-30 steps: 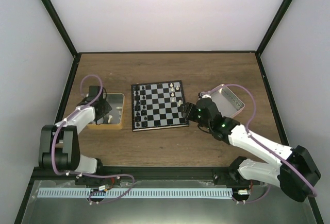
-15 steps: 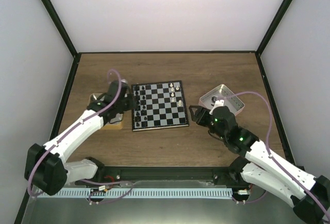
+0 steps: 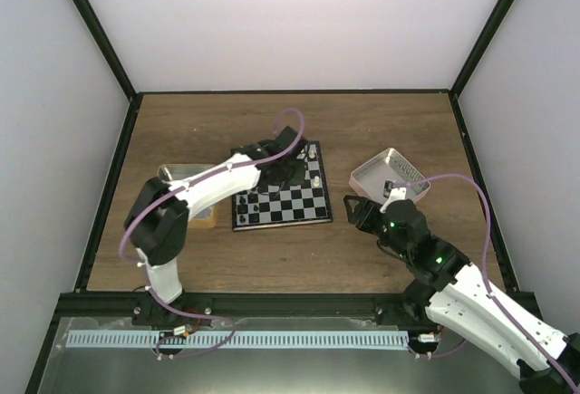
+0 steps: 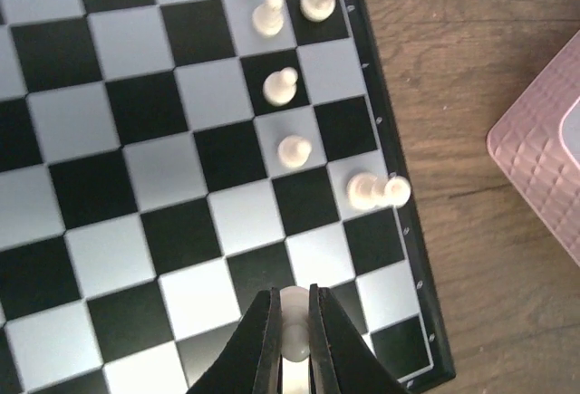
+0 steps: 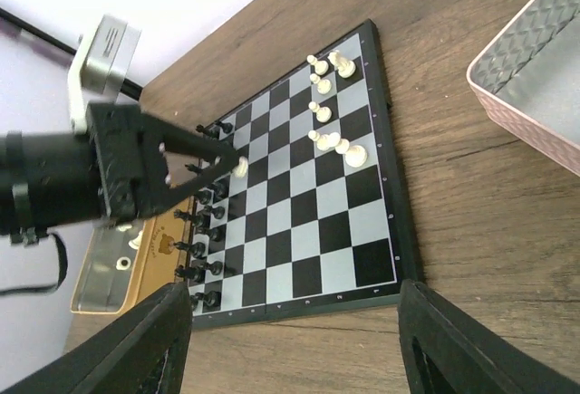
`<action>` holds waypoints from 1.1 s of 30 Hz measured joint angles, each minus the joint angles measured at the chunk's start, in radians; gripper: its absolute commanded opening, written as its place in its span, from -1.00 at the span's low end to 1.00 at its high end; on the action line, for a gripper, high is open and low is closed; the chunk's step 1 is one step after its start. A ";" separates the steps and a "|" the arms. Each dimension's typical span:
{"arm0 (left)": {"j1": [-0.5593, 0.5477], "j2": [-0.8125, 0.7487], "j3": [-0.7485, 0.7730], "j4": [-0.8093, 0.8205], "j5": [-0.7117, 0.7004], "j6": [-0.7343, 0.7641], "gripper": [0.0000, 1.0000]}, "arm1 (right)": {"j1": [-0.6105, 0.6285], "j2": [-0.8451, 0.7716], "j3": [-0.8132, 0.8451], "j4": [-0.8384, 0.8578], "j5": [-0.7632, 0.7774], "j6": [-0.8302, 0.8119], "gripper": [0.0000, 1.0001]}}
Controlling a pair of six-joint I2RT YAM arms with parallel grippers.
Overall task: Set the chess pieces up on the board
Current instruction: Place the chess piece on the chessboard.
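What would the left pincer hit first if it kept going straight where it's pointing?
Most likely the board itself: the left pincer, shut on a cream chess piece, points down at a bare square near the edge. Its height is unclear.

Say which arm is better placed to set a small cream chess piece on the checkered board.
Left: the left gripper holds a cream piece over the board; right gripper open, off it.

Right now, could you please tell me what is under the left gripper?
The left gripper is shut on a white chess piece above the board, near its edge. The fingers cover the rest of the piece and the square directly below.
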 measured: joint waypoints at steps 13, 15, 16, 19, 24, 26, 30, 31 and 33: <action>-0.002 0.287 0.242 -0.122 0.026 0.119 -0.91 | 0.000 -0.021 0.000 -0.107 0.032 -0.019 0.28; -0.002 0.304 0.253 -0.134 0.030 0.126 -0.91 | 0.000 -0.027 0.000 -0.114 0.041 -0.019 0.28; -0.002 0.312 0.260 -0.135 0.036 0.129 -0.91 | 0.000 -0.026 0.000 -0.117 0.044 -0.019 0.28; -0.002 0.333 0.280 -0.132 0.057 0.138 -0.91 | 0.000 -0.018 0.000 -0.122 0.054 -0.018 0.28; -0.002 0.350 0.290 -0.135 0.069 0.144 -0.89 | 0.000 0.013 0.007 -0.142 0.068 -0.018 0.28; -0.002 0.352 0.291 -0.137 0.067 0.144 -0.86 | 0.000 0.021 0.010 -0.142 0.069 -0.018 0.28; -0.002 0.352 0.291 -0.135 0.068 0.145 -0.86 | 0.000 0.036 0.019 -0.144 0.071 -0.018 0.28; -0.002 0.352 0.291 -0.135 0.068 0.145 -0.87 | 0.000 0.041 0.024 -0.143 0.073 -0.018 0.28; -0.001 0.355 0.291 -0.132 0.071 0.146 -0.87 | 0.000 0.050 0.028 -0.140 0.074 -0.018 0.29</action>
